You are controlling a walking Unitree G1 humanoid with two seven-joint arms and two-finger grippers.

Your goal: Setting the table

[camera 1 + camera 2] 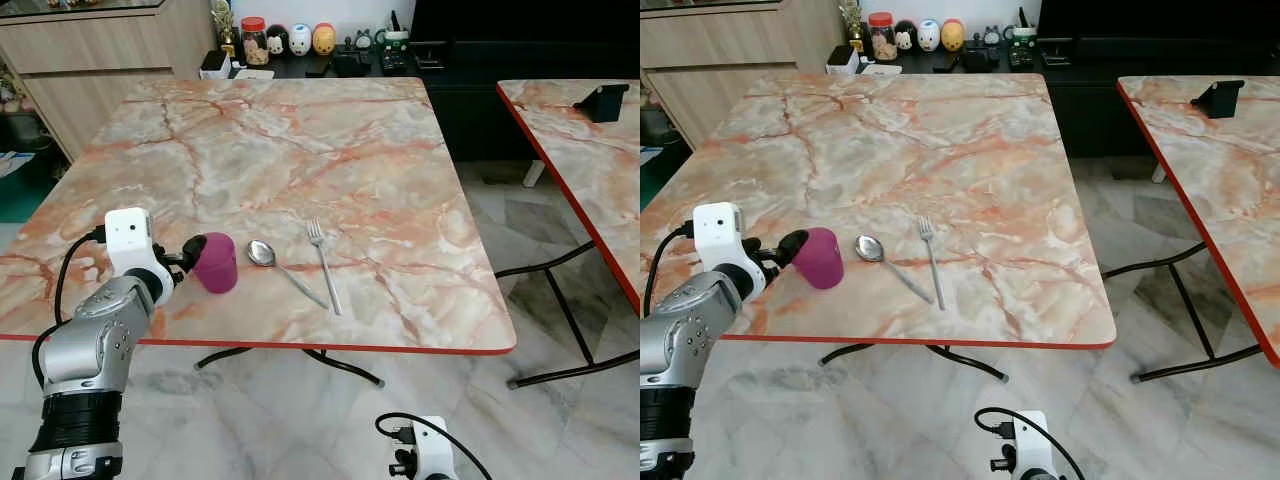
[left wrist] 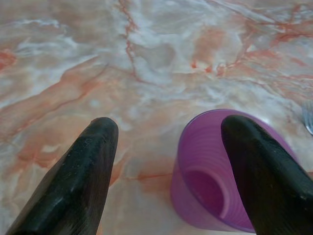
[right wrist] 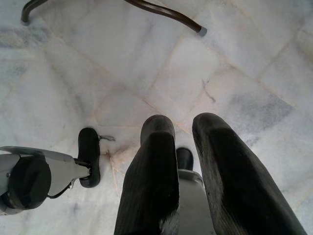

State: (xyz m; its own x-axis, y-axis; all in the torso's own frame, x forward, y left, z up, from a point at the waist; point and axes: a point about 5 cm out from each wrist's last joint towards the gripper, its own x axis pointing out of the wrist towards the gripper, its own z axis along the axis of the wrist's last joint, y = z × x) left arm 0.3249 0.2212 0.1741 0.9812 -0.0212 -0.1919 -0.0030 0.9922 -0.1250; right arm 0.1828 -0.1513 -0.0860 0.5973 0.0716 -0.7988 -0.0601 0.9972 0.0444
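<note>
- Now your left gripper (image 2: 166, 147) sits low over the marble tabletop (image 1: 300, 150), jaws spread, one finger (image 2: 259, 171) over the rim of the purple cup (image 1: 215, 262).
- You see the cup upright near the front edge, a spoon (image 1: 285, 270) just beside it, then a fork (image 1: 324, 265).
- Your right gripper (image 3: 183, 142) hangs over the floor (image 3: 244, 73), jaws nearly together, pinching nothing.

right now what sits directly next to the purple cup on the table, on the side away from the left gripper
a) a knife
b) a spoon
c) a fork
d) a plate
b: the spoon lies just beside the purple cup on the marble table, with the fork further along; the left gripper stands open with one finger over the cup's rim.
</note>
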